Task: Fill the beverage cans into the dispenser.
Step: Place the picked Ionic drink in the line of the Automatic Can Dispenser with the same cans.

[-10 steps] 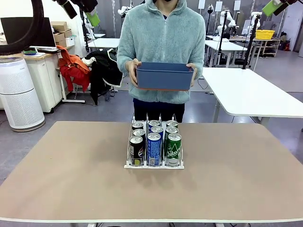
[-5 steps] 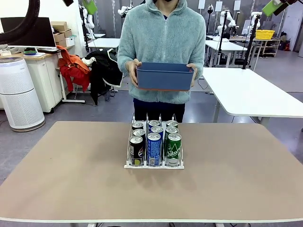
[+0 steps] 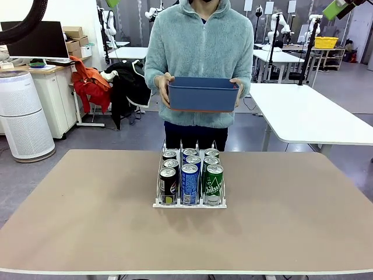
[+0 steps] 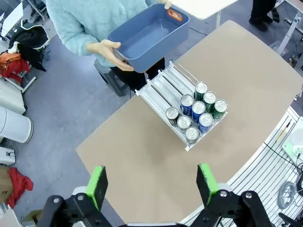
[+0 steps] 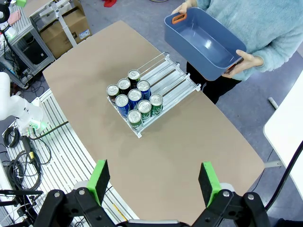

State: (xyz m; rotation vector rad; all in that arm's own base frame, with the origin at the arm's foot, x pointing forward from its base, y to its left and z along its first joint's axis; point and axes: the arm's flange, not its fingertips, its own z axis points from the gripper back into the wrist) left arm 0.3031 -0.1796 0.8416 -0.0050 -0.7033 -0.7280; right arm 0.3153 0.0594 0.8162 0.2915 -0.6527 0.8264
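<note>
The dispenser (image 3: 189, 203) stands at the middle of the brown table, its three lanes holding several beverage cans (image 3: 189, 183): black on the left, blue in the middle, green on the right. From above, the cans (image 4: 196, 113) crowd the rack's near end, and the part of the dispenser (image 5: 168, 78) nearer the person is bare. My left gripper (image 4: 152, 184) hangs open high above the table with nothing between its fingers. My right gripper (image 5: 154, 180) is likewise open and high, its green pad (image 3: 334, 10) at the front view's top right corner.
A person at the far side holds an empty blue tub (image 3: 203, 94) in both hands above the table's far edge. The brown table (image 3: 87, 221) is bare around the rack. A white table (image 3: 309, 111) stands behind at the right, and a white air purifier (image 3: 23, 116) at the left.
My left gripper has risen almost out of the top of the front view. The right gripper, the person, the tub and the cans have stayed still.
</note>
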